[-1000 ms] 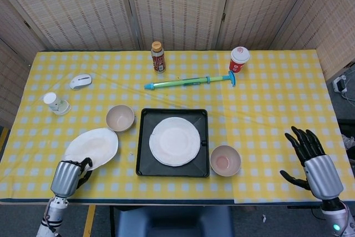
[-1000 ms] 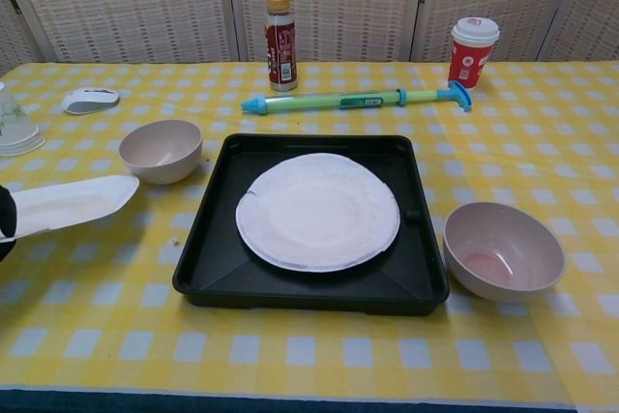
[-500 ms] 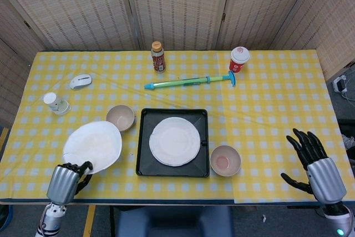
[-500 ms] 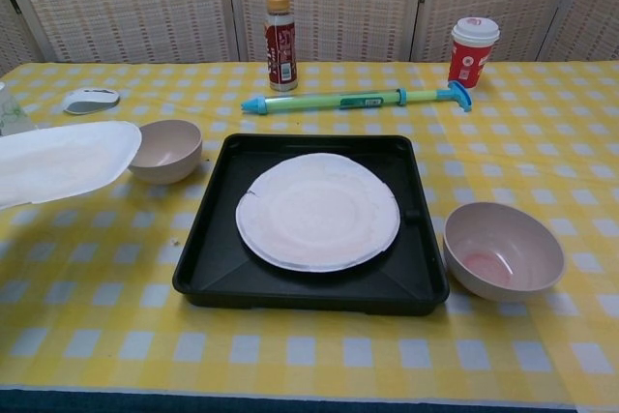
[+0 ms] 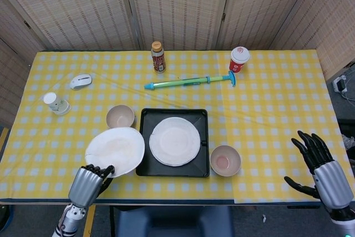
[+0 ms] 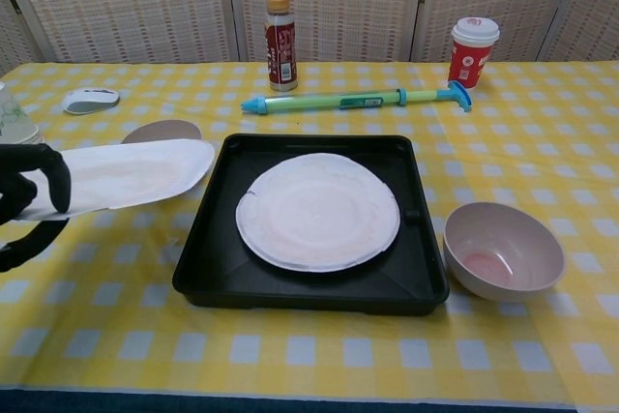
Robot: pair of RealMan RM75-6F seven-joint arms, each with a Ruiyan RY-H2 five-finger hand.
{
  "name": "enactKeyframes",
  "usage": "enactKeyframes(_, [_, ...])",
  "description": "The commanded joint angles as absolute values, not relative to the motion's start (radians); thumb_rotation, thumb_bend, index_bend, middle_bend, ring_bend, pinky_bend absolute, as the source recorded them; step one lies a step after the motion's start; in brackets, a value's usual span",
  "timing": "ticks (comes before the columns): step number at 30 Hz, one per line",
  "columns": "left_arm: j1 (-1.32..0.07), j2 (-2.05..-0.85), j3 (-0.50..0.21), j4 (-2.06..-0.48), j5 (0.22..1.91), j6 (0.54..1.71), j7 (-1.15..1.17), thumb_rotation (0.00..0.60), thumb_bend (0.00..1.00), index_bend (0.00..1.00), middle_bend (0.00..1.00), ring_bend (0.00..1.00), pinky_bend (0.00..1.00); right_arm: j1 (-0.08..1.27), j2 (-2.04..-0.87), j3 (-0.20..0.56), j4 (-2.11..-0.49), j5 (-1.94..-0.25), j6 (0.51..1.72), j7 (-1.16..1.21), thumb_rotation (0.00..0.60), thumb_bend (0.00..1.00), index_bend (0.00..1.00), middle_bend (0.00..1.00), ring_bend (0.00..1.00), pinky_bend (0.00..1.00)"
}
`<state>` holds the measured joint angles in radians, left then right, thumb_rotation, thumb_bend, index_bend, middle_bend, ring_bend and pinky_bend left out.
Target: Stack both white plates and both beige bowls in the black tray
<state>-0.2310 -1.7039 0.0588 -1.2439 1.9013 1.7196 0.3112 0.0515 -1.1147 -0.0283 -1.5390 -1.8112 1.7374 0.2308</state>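
- Left hand [image 5: 89, 184] at the near left edge of the table [image 5: 277, 115], fingers pinching the near rim of a white plate [image 5: 115, 151].
- That plate held up off the cloth, nearly flat, its far right edge just beside the left wall of the black tray [image 5: 204, 137]; in the chest view, partly hiding the left bowl [image 5: 120, 117] behind it.
- Second white plate [image 5: 175, 141] lying flat in the middle of the tray.
- Left bowl standing on the cloth, just beside the far left corner of the tray.
- Right bowl [image 5: 225, 160] standing just beside the near right corner of the tray, something pinkish inside.
- Right hand [image 5: 323, 168] at the near right corner of the table, fingers spread and apart, holding nothing, well apart from the right bowl.
- Bottle [image 5: 158, 56], red cup [image 5: 239, 59] and green pump [image 5: 191, 82] along the far side; mouse [image 5: 80, 81] and a small cup [image 5: 55, 102] at the far left.
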Motion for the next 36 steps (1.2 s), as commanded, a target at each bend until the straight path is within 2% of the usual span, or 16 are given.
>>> enactKeyframes(1, [-0.251, -1.727, 0.068, -1.261, 1.919, 1.677, 0.331, 0.6, 0.6, 0.68, 1.0, 1.0, 1.0, 0.046, -1.11, -0.037, -1.538, -1.826, 1.747, 0.24, 0.6, 0.18, 0.0, 0.0, 0.0, 0.0])
enactKeyframes(16, [-0.387, -1.861, 0.004, -1.221, 1.918, 1.511, 0.325, 0.6, 0.6, 0.68, 1.0, 1.0, 1.0, -0.012, -1.08, -0.03, -1.526, -1.807, 1.846, 0.293, 0.6, 0.18, 0.0, 0.0, 0.0, 0.0])
enactKeyframes(26, [-0.49, -1.979, -0.075, -1.083, 1.863, 1.442, 0.245, 0.6, 0.6, 0.68, 1.0, 1.0, 1.0, -0.013, -1.072, -0.014, -1.53, -1.773, 1.832, 0.318, 0.6, 0.18, 0.0, 0.0, 0.0, 0.0])
enactKeyframes(36, [-0.575, -2.048, -0.139, -0.968, 1.775, 1.364, 0.202, 0.6, 0.6, 0.68, 1.0, 1.0, 1.0, -0.002, -1.068, 0.015, -1.536, -1.706, 1.781, 0.328, 0.6, 0.18, 0.0, 0.0, 0.0, 0.0])
